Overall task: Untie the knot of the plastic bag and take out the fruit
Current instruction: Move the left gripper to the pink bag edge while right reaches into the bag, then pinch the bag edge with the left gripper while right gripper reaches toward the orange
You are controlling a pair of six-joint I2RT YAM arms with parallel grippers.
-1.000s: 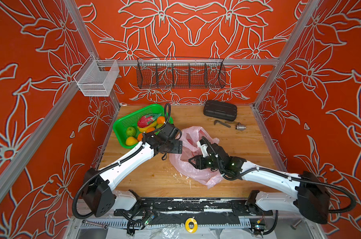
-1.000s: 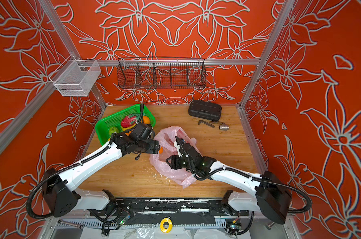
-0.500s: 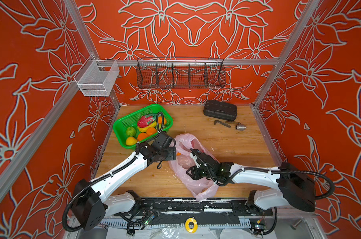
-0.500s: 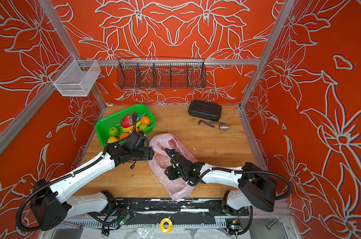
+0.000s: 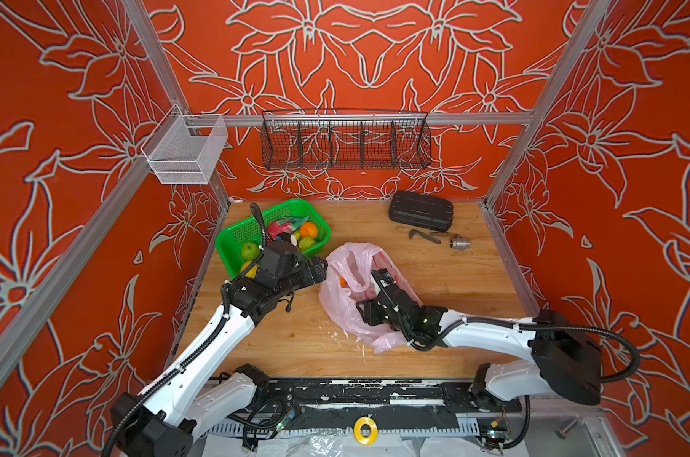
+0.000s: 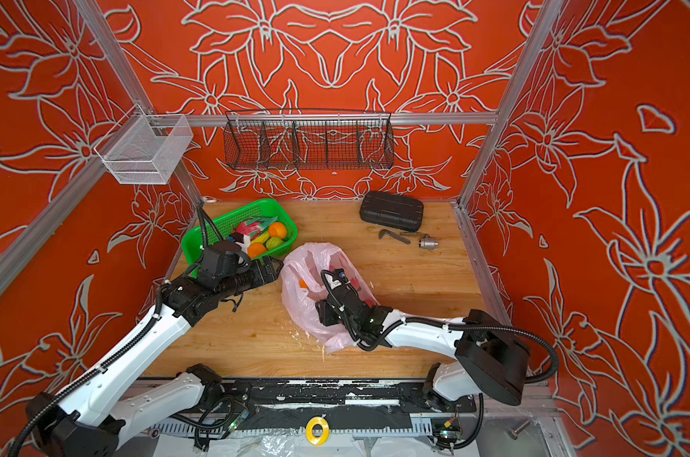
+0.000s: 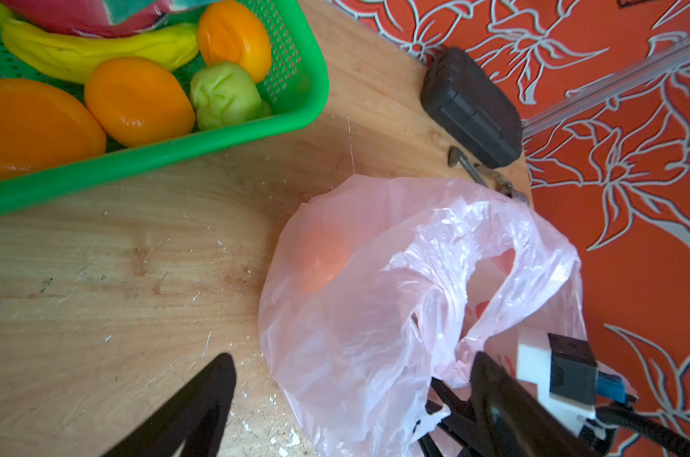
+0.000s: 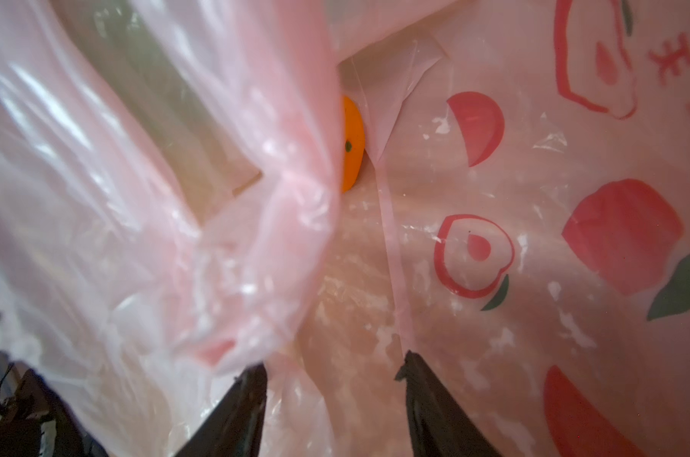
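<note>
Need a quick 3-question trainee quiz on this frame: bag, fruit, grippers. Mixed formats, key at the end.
1. True or false: an orange lies inside the plastic bag.
2. Where is the right gripper? A) over the green basket B) inside the bag's mouth C) on the black case
3. Fill in: the left gripper has its jaws ____.
Key: 1 true; 2 B; 3 open.

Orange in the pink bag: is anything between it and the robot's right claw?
Yes. In the right wrist view a loose fold of the plastic bag hangs partly between the right gripper and the orange, hiding most of it. The jaws stand apart.
</note>
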